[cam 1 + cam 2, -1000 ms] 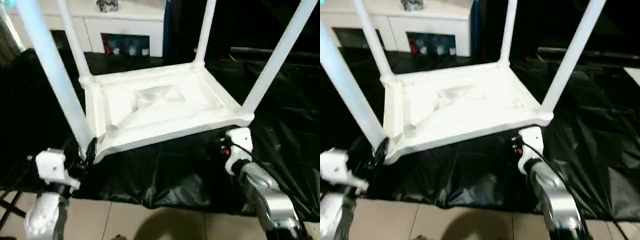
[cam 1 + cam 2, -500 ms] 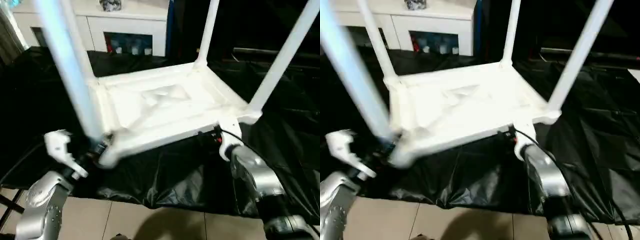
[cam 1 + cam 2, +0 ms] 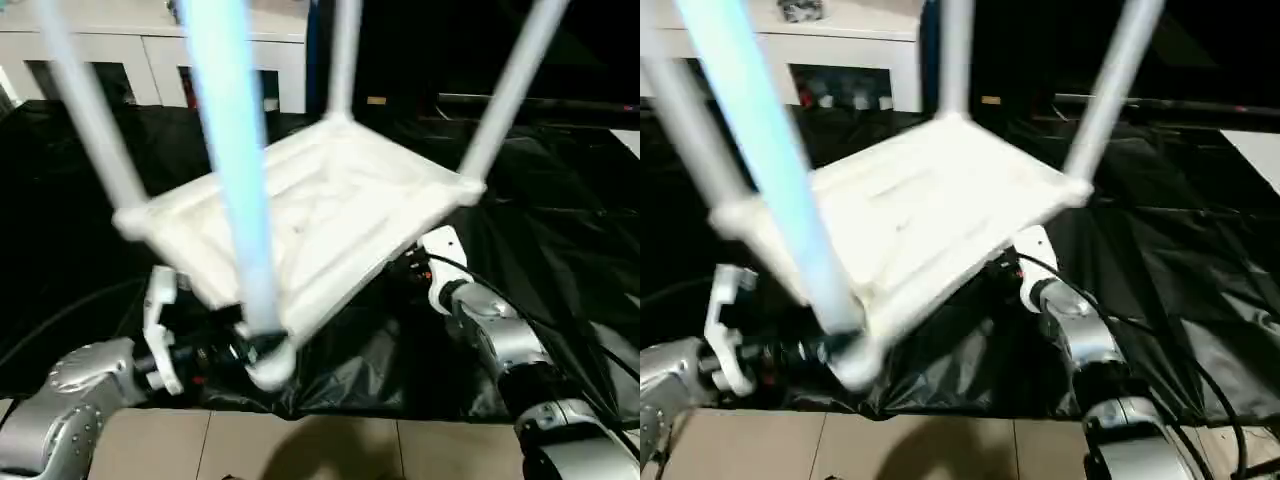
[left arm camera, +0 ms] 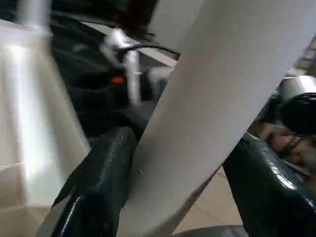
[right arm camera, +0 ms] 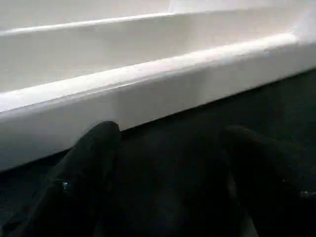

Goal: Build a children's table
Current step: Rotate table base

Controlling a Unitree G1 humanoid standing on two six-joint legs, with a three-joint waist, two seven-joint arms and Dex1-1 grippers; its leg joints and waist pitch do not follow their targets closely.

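The children's table (image 3: 335, 210) is upside down and tilted, white, with its four legs pointing up. My left gripper (image 3: 247, 350) is shut on the nearest leg (image 3: 236, 180) just above its corner socket. In the left wrist view that leg (image 4: 207, 98) sits between my two black fingers (image 4: 101, 163). My right gripper (image 3: 407, 266) reaches under the table's right edge. In the right wrist view its fingers (image 5: 94, 158) stand apart over black sheet, just below the white rim (image 5: 148, 94), holding nothing.
Black plastic sheet (image 3: 570, 230) covers the ground under and around the table. A white cabinet with glass doors (image 3: 150, 55) stands at the back. Beige floor tiles (image 3: 330, 450) show at the near edge. Black cables (image 3: 570, 340) trail beside my right forearm.
The table has swung and tilted: the held corner moved right towards the middle, carried by my left gripper. The right gripper stayed under the right edge. The camera also shifted.
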